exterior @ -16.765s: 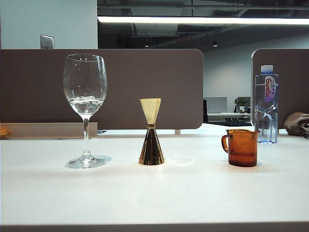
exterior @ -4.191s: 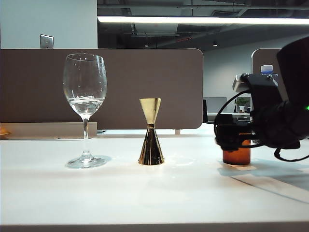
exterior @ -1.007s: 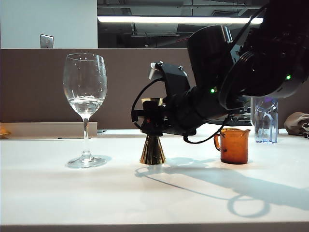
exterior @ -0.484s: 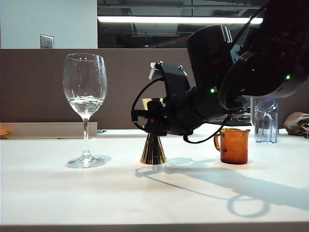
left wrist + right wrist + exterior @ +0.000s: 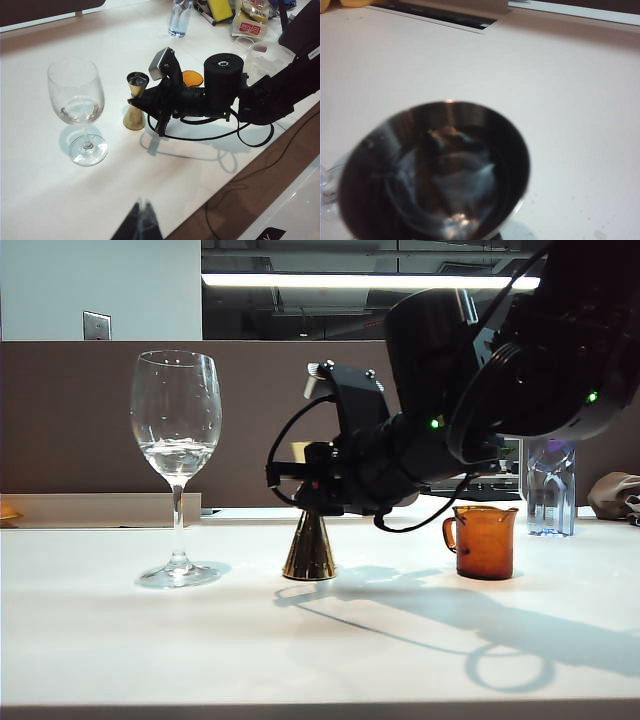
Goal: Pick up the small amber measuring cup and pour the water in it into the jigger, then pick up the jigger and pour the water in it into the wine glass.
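The gold jigger [image 5: 308,550] stands mid-table, with my right gripper [image 5: 300,485] shut round its narrow waist from the right. Seen from the left wrist, that right gripper [image 5: 141,102] holds the jigger [image 5: 134,117] beside the wine glass [image 5: 77,100]. The jigger's upper bowl [image 5: 435,170] fills the right wrist view and hides the fingers; its inside is dark and blurred. The wine glass [image 5: 176,420] stands left with a little water [image 5: 178,452]. Upright at the right is the small amber measuring cup [image 5: 485,540]. My left gripper [image 5: 142,207] hangs shut and empty, high over the table's near edge.
A clear plastic bottle [image 5: 550,480] stands behind the amber cup. A brown partition [image 5: 300,420] runs along the table's back. Yellow packets [image 5: 247,20] and clear containers [image 5: 260,50] lie beyond the right arm. Black cables [image 5: 240,185] trail over the table edge.
The right gripper's jaws have closed on the jigger's waist, and the jigger has slid slightly to the left. The wine glass and amber cup have stayed put.
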### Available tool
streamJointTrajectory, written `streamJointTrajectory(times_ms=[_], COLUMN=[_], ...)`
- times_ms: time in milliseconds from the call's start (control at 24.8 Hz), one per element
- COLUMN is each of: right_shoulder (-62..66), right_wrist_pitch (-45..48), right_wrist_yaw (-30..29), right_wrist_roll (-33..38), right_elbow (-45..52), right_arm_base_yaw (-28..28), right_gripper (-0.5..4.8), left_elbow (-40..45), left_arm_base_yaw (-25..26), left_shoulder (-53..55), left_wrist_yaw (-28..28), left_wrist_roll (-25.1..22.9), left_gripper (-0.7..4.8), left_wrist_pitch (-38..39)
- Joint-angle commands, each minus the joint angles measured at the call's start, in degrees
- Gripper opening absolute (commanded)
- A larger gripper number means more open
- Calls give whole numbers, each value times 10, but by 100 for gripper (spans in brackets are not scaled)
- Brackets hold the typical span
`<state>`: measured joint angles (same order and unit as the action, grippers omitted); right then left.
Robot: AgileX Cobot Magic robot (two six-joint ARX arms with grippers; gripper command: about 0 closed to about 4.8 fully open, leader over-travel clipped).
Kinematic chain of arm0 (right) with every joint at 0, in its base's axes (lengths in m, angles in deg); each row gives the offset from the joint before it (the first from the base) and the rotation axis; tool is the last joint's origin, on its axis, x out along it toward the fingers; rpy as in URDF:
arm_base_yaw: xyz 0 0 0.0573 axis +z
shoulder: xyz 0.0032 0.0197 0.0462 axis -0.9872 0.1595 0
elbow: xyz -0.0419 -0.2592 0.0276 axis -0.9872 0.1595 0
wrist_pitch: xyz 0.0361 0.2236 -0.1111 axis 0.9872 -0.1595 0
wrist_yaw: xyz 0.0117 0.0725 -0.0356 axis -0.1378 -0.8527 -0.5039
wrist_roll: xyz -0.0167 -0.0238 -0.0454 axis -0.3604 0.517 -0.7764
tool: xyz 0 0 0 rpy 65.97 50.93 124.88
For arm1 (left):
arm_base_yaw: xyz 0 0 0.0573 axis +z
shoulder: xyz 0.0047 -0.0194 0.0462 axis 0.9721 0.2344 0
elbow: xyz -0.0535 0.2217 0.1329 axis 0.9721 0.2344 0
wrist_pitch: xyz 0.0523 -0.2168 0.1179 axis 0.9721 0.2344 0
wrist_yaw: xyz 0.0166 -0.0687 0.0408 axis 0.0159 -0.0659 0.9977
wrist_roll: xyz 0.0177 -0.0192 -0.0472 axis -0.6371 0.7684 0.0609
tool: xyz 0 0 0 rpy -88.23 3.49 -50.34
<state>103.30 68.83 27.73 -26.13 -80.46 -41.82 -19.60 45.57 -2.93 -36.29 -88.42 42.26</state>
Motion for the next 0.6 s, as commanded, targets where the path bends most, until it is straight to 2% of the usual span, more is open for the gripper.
streamJointTrajectory(times_ms=[40, 161, 403, 604], right_shoulder=[-18, -39, -73, -93], right_wrist_pitch=[-27, -93, -154, -246], right_wrist_yaw=[16, 16, 26, 26], right_wrist_roll=[-8, -35, -39, -60], right_elbow=[-9, -32, -78, -141], right_arm_base_yaw=[8, 8, 8, 8], right_gripper=[-5, -5, -5, -5], left_elbow=[-1, -1, -1, -1], left_arm_base_yaw=[0, 0, 0, 0], left_shoulder=[0, 0, 0, 0], left_wrist_yaw=[0, 0, 0, 0], left_wrist_roll=[-2, -2, -2, -2], left_gripper=[-2, -2, -2, -2], left_wrist_pitch=[-7, -7, -7, -8])
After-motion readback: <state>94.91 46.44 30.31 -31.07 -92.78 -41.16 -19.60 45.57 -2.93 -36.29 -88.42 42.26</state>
